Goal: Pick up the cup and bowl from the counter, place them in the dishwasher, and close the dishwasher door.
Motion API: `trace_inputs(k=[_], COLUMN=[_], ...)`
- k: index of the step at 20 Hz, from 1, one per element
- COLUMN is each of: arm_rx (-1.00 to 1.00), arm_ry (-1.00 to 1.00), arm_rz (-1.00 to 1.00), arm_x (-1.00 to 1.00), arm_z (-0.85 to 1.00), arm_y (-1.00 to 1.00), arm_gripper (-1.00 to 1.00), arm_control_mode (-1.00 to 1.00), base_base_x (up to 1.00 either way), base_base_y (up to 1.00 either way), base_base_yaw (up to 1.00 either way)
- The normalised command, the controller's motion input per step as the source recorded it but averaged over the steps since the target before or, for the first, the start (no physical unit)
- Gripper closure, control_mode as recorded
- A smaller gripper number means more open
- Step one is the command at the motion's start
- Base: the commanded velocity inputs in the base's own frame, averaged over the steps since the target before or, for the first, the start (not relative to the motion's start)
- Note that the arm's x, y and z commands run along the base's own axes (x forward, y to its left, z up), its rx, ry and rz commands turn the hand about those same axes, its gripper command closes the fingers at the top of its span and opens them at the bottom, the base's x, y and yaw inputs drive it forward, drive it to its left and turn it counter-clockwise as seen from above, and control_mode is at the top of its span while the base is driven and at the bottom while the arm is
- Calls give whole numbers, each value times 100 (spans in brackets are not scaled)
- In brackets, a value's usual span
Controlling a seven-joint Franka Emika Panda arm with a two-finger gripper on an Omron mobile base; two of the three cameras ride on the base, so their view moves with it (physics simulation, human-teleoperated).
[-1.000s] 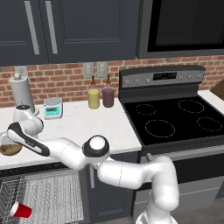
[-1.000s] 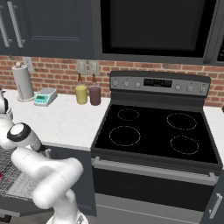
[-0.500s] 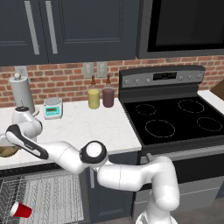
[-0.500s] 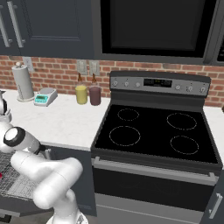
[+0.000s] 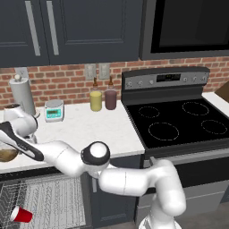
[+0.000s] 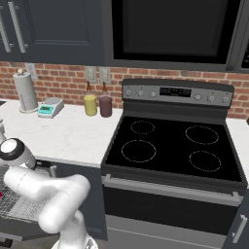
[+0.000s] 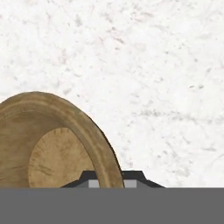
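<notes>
The brown wooden bowl [image 5: 5,154] sits at the far left front edge of the white marble counter [image 5: 85,127]. My gripper [image 5: 10,144] reaches down onto it from the right. In the hand view my gripper [image 7: 111,177] is shut on the bowl [image 7: 43,144], with the near rim pinched between the two dark fingertips [image 7: 89,178]. Whether the bowl touches the counter [image 7: 153,65] I cannot tell. The red cup [image 5: 20,214] lies on its side in the white wire rack of the open dishwasher [image 5: 51,201] below the counter. The dishwasher door is hidden from me.
At the back of the counter stand a paper towel roll [image 5: 22,95], a small teal scale [image 5: 53,110], a yellow jar [image 5: 95,101] and a maroon jar [image 5: 110,99]. The black stove [image 5: 179,123] lies to the right. The dishwasher rack [image 6: 14,199] juts out under my arm.
My gripper has shut on the bowl's rim; a second ago its fingers stood open over it. The arm has shifted slightly to the left. The cup has not moved.
</notes>
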Motion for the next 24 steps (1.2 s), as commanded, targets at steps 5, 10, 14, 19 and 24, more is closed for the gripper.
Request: trace_inputs(k=[5, 10, 14, 19, 24], arm_rx=[0, 0, 0, 0, 0], arm_ry=[0, -1, -6, -2, -2], arm_rz=[-49, -48, -45, -45, -40], arm_x=[-100, -100, -100, -100, -100], arm_z=[0, -2, -13, -16, -39], arm_y=[-25, -29, -40, -49, -73], arm_gripper=[100, 100, 100, 100, 100], arm_control_mode=[-100, -100, -100, -100, -100], base_base_x=[0, 0, 0, 0, 0], base_base_y=[0, 0, 0, 0, 0], base_base_yaw=[0, 0, 0, 0, 0])
